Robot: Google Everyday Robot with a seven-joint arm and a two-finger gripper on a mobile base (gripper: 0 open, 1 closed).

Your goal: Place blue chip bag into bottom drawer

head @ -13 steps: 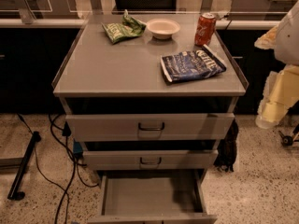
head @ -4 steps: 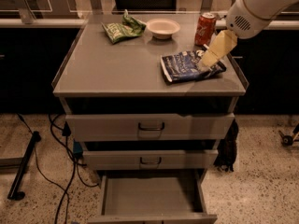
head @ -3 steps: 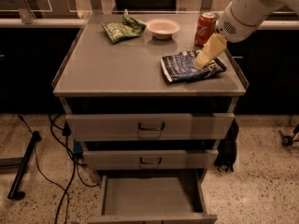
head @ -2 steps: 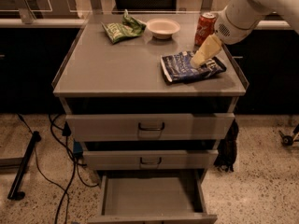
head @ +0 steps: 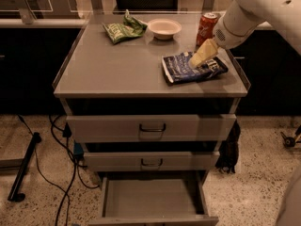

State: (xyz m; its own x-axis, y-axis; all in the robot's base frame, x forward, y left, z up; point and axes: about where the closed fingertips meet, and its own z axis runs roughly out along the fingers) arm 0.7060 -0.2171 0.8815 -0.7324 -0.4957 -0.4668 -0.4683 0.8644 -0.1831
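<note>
Cream-tipped gripper (head: 194, 62) is hanging over the dark blue shiny chip bag (head: 181, 73), which is lying on the grey surface (head: 117, 67) just in front of the red soda can (head: 207, 26); jaws' opening cannot be told; they will be needing a firm pinch before the bag is carried to the open grey bottom drawer (head: 150, 199), far below the can.

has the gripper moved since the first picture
Yes: the gripper moved left, from beyond the right edge of the cabinet to over the blue chip bag.

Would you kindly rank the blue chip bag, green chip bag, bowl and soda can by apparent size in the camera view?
1. Blue chip bag, end effector over its right part.
2. Green chip bag.
3. White bowl, nearly the same as the green bag.
4. Red soda can.
</note>
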